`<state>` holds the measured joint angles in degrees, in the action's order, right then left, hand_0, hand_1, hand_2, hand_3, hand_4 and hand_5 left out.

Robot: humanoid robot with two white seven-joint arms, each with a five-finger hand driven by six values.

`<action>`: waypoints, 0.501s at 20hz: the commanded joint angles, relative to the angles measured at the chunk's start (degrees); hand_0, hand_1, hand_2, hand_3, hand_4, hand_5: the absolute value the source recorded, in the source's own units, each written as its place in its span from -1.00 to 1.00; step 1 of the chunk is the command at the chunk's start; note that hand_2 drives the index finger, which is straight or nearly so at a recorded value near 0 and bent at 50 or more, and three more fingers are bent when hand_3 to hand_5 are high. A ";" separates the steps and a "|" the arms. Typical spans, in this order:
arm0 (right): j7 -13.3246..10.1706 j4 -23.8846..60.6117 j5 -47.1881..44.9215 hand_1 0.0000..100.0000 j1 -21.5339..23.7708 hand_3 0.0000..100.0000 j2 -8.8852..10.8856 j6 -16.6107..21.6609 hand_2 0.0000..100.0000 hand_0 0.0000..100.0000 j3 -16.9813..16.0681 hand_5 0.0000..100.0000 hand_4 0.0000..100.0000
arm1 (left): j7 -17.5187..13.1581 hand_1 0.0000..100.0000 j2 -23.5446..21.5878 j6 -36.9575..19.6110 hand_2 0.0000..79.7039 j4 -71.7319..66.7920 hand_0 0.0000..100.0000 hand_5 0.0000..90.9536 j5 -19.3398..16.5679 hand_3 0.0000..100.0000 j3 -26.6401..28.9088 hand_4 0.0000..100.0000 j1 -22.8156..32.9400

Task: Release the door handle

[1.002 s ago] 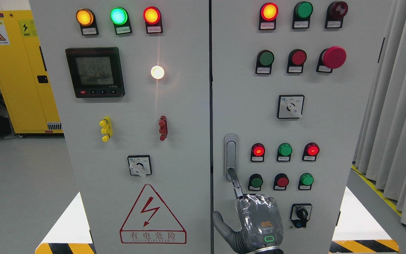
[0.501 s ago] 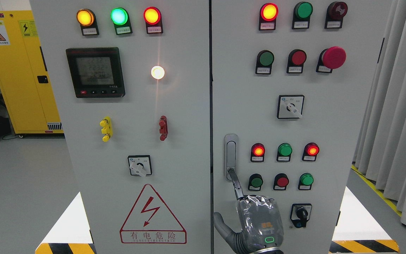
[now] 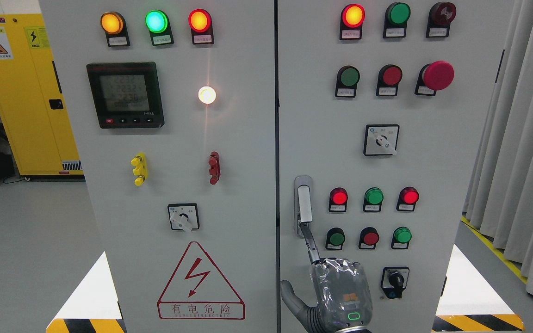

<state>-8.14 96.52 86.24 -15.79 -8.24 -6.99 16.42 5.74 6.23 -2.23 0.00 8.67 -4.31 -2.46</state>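
The silver door handle [image 3: 304, 203] sits in its recess on the grey right cabinet door [image 3: 433, 175], just right of the seam between the doors. Its lever stands tilted out of the recess. My right hand [image 3: 340, 291], wrapped in clear plastic, rises from the bottom edge below the handle. Its index finger [image 3: 310, 243] is stretched up, with the tip on the button at the handle's lower end. The thumb [image 3: 292, 296] sticks out to the left, and the other fingers are curled in. The hand holds nothing. The left arm does not show.
The right door carries red and green pushbuttons [image 3: 374, 196], a red mushroom stop button [image 3: 437, 75] and two rotary switches [image 3: 395, 280]. The left door [image 3: 178, 162] has a meter, lamps and a warning triangle. A yellow cabinet [image 3: 21, 92] stands at left, grey curtains [image 3: 525, 138] at right.
The handle's lever has sprung out of its recess, having lain flush before. My right hand and its index finger have barely moved.
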 commanded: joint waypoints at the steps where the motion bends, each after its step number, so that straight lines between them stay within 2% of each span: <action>1: 0.05 0.07 -0.02 -0.30 0.06 1.00 0.07 0.05 -1.00 -0.34 0.10 1.00 1.00 | -0.02 0.11 0.01 0.03 -1.00 0.70 -0.76 -1.00 0.03 -1.00 0.00 -1.00 0.00; 10: -0.04 0.25 0.07 -0.30 0.67 1.00 0.07 0.05 -1.00 -0.34 0.10 1.00 1.00 | -0.02 0.11 0.01 0.03 -1.00 0.70 -0.76 -1.00 -0.05 -1.00 0.00 -1.00 0.00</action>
<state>-8.10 96.62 86.25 -15.49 -8.20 -7.00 16.49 5.74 6.24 -2.23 0.00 8.66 -4.31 -2.46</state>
